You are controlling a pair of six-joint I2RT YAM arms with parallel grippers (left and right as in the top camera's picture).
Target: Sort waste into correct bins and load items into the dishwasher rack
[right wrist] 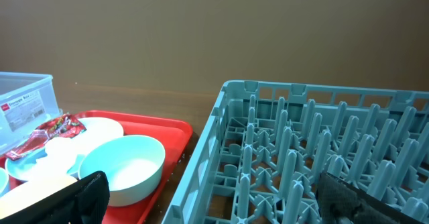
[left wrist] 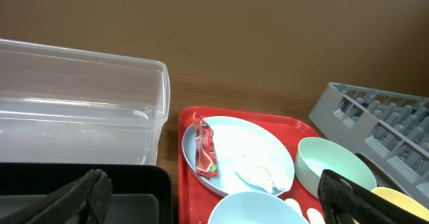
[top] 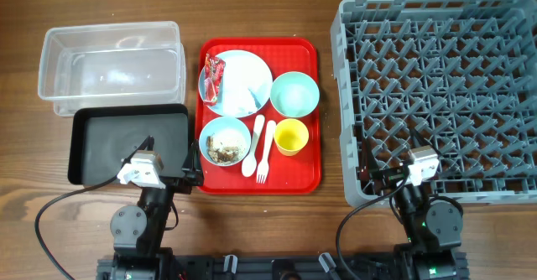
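1. Overhead — wrapper point(top: 215, 76) and tissue point(top: 243, 96) on the blue plate point(top: 253, 73), scraps point(top: 223, 147) in the blue bowl point(top: 244, 136).
2. Left wrist: my left hand point(left wrist: 216, 201) spread apart beside the black tray point(left wrist: 134, 182).
3. Right wrist: my right hand point(right wrist: 214, 198) spread apart, facing the rack point(right wrist: 322, 150).

The left arm point(top: 138, 217) and the right arm point(top: 428, 217) look alike: black, built from rounded joint housings with disc-shaped caps. Each carries a small white block point(top: 141, 169) near the wrist, and a thin black cable point(top: 50, 209) loops out from each base. The left hand point(left wrist: 213, 184) and the right hand point(right wrist: 211, 184) have dark, matte, wedge-shaped fingers point(left wrist: 84, 198).
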